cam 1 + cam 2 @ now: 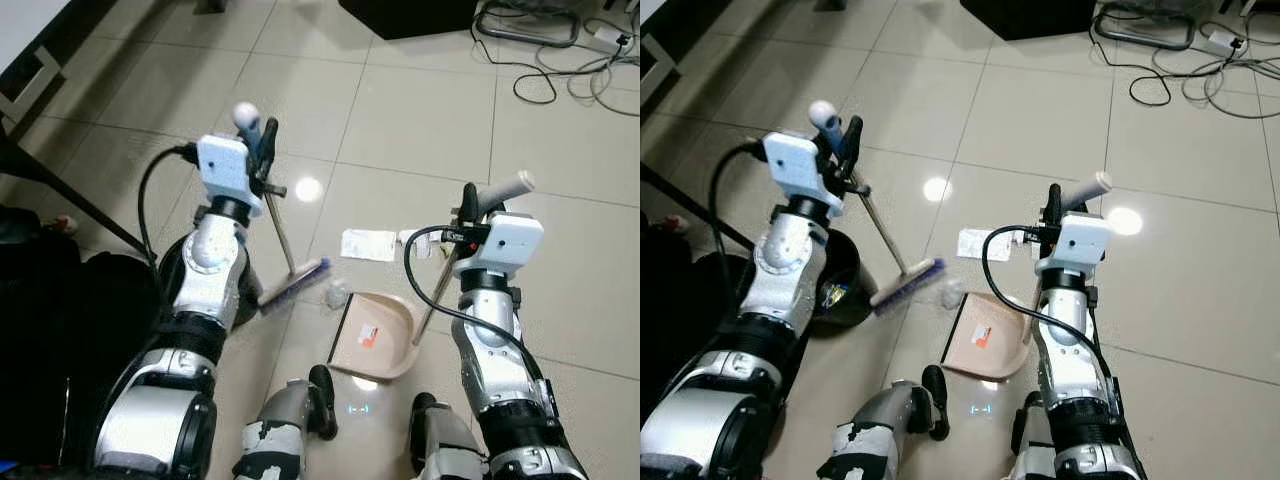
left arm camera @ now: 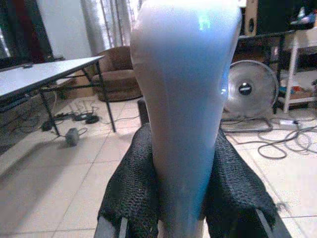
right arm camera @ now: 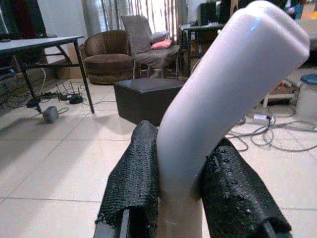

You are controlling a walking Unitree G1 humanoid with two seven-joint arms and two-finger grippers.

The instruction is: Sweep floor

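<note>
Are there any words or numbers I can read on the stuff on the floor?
None can be read.
White packet on the floor: faint print, too blurred.
Red-and-white label on the dustpan: too small.
Black bin beside the broom: colourful contents, nothing legible.

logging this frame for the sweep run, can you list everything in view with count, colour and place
broom: 1, silver pole, purple bristles, on the tiles to the robot's left front
dustpan: 1, beige, flat on the floor between the arms
label on dustpan: 1, white with red, stuck to the pan
white packet: 1, on the tiles beyond the dustpan
clear wrapper: 1, see-through, between bristles and dustpan
bin: 1, black, by the left arm
cables: a tangle, black and grey, far right floor
fan: 1, silver, background of left wrist view
armchair: 1, brown, background of right wrist view
left gripper: 1, black jaws closed on the broom handle
right gripper: 1, black jaws closed on the dustpan handle
</note>
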